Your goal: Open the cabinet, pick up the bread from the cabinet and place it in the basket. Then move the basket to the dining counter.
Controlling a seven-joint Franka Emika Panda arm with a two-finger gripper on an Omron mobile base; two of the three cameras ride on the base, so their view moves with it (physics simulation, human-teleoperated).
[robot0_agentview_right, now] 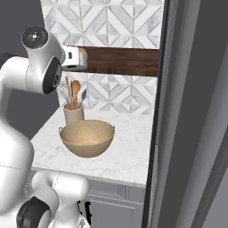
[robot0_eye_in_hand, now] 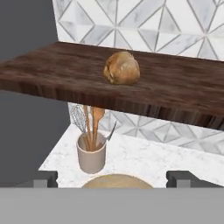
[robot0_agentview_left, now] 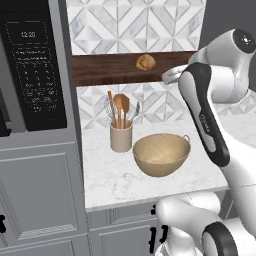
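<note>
Now the bread (robot0_eye_in_hand: pixel 122 68) sits loose on the open cabinet (robot0_eye_in_hand: pixel 175 94) plank, nothing shielding it, and the jaws (robot0_eye_in_hand: pixel 112 178) stand wide and empty, apparently lined up to straddle it. Down at six o'clock waits the basket (robot0_agentview_left: pixel 161 154) on the counter (robot0_agentview_left: pixel 115 182), utensil cup (robot0_agentview_left: pixel 121 136) just beside at ten.

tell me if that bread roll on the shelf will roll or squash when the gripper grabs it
The bread is rounded and sits loose on the flat cabinet, so a nudge could probably roll it. It looks crusty yet likely light and compressible. The gripper is open, wide enough for it.
</note>
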